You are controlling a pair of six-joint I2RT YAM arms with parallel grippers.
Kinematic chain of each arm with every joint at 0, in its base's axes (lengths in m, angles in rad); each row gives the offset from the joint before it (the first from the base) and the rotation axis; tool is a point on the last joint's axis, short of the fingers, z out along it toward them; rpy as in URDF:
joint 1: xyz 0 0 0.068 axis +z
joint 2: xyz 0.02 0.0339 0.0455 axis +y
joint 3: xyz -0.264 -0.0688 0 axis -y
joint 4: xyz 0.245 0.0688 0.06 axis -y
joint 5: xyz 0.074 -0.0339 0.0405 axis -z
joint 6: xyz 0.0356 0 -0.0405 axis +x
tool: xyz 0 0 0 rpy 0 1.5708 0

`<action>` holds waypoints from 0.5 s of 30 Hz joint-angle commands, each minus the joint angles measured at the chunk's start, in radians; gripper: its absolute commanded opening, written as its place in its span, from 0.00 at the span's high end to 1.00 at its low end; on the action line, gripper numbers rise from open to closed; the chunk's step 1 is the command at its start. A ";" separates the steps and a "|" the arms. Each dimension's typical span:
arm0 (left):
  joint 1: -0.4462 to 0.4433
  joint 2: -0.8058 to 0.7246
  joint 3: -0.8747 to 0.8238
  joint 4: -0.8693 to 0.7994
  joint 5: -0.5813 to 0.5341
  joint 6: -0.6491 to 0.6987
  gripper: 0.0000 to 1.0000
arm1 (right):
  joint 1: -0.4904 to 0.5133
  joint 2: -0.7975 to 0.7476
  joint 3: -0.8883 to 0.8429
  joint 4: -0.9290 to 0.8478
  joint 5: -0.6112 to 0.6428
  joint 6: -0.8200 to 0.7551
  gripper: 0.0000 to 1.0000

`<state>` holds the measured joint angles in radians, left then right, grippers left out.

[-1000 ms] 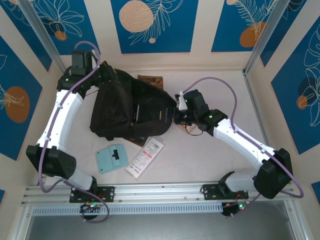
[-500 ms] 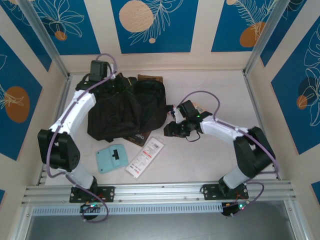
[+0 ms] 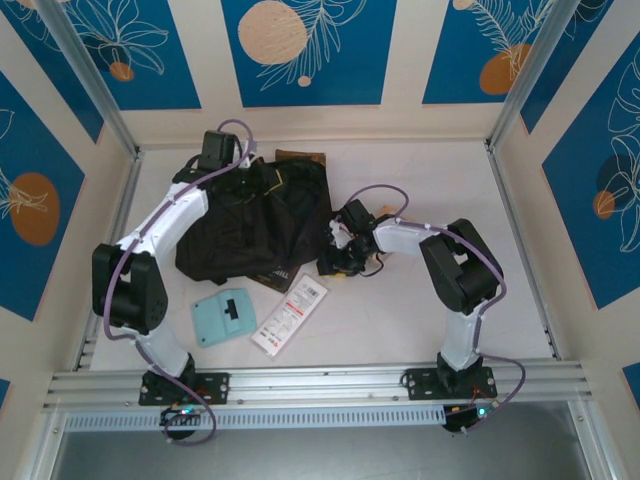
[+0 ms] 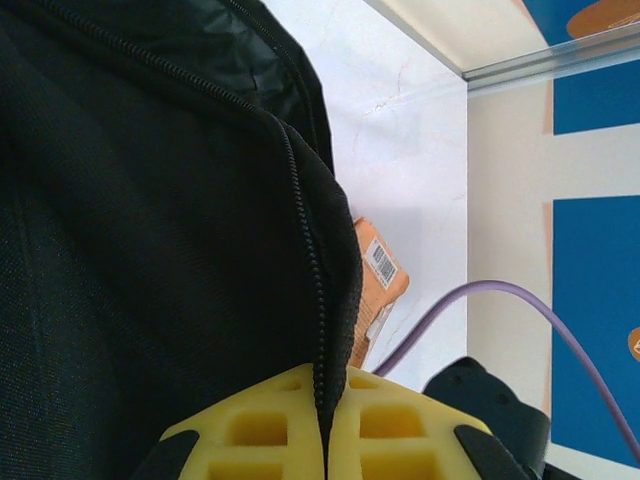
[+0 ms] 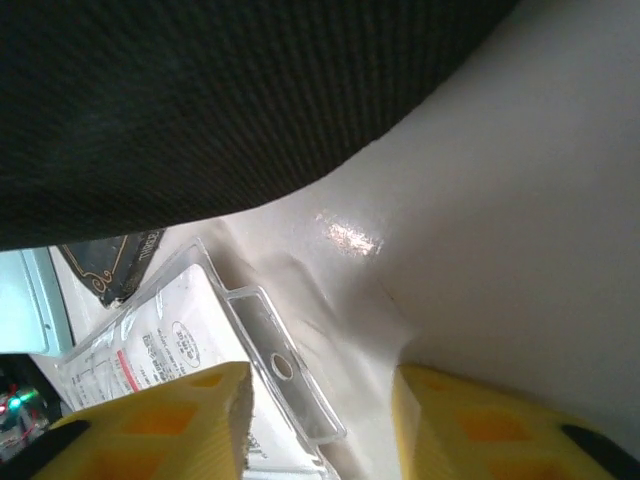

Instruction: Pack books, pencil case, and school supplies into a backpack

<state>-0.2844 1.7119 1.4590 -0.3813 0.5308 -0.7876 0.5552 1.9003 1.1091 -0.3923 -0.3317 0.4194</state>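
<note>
Left wrist view has the left gripper [image 4: 322,425] pinched shut on the backpack [image 4: 150,250], its yellow fingers [image 4: 250,435] pressed together over the zip [image 4: 310,280], which runs straight ahead of the tool. An orange book [image 4: 378,285] lies on the table beyond the fabric, ahead and slightly right of the fingers.

From the right wrist, the right gripper [image 5: 320,420] stands apart and holds nothing. It sits low over the table [image 5: 480,200], with the backpack's edge hanging just ahead and above. The packet [image 5: 170,345] lies ahead to the tool's left, its clear end reaching into the gap between the fingers. A black book [image 5: 110,262] pokes out from under the backpack further left. From above, a teal piece [image 3: 224,317] lies near the packet, apart from the bag.

The step in hand looks like holding the backpack's mouth by its zip edge while the free arm goes for a loose supply. Next, the right gripper probably needs to close on the packet's thin end. It lies flat, so the fingers must come very low, and the left must lift the edge enough to leave an opening.
</note>
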 commanded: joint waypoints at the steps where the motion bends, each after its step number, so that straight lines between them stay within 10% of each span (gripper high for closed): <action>1: 0.002 0.010 -0.007 -0.011 0.038 -0.007 1.00 | 0.013 0.023 0.010 0.007 -0.103 -0.034 0.65; 10: 0.008 0.017 -0.002 -0.010 0.049 -0.012 1.00 | 0.015 0.026 -0.022 0.042 -0.142 -0.037 0.75; 15: 0.011 0.018 -0.002 -0.012 0.052 -0.012 1.00 | 0.014 0.018 -0.026 0.041 -0.116 -0.038 1.00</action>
<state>-0.2802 1.7126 1.4590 -0.3809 0.5499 -0.7879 0.5655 1.9213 1.0973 -0.3515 -0.4271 0.3923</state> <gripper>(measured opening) 0.052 0.054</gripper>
